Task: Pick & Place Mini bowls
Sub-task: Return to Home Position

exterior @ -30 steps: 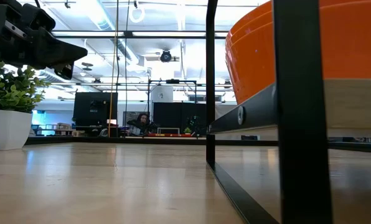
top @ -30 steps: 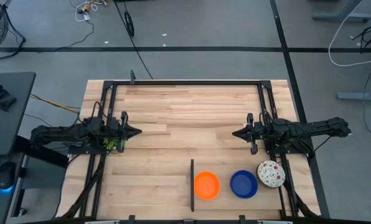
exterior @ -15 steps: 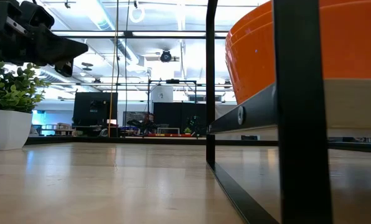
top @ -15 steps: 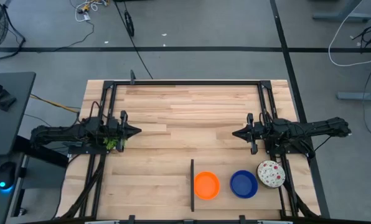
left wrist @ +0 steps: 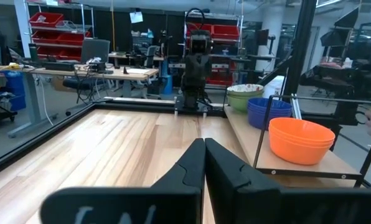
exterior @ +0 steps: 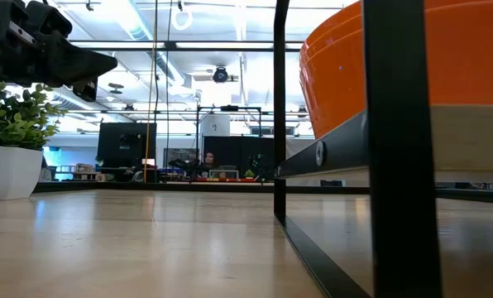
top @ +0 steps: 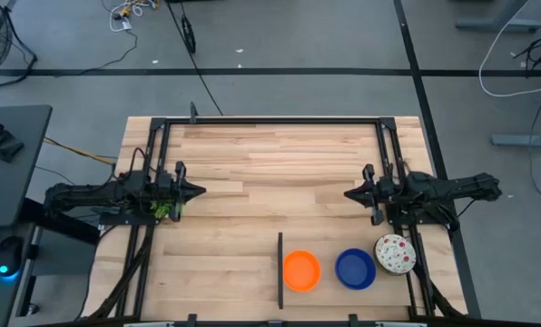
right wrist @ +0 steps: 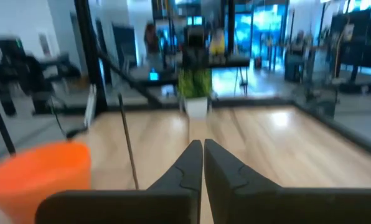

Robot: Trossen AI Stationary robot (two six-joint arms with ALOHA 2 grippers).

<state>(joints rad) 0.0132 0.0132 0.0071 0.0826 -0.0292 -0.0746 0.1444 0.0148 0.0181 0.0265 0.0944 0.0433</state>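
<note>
Three stacks of mini bowls stand in a row on a raised shelf near the table's front edge: an orange one, a blue one and a white speckled one. The orange bowls fill the right of the low view. My left gripper hovers shut at the table's left, pointing level toward the middle, far from the bowls. My right gripper hovers shut at the table's right, facing it, just beyond the bowls toward the far edge. In the wrist views, both pairs of fingers are shut with nothing between them.
A short black bar stands upright just left of the orange bowls. A small green plant in a white pot sits under my left gripper. A black frame runs along the table's far and side edges. Bare wood lies between the grippers.
My right arm has drawn back a little toward the table's right edge, its gripper still shut and level. The bowls have not moved.
</note>
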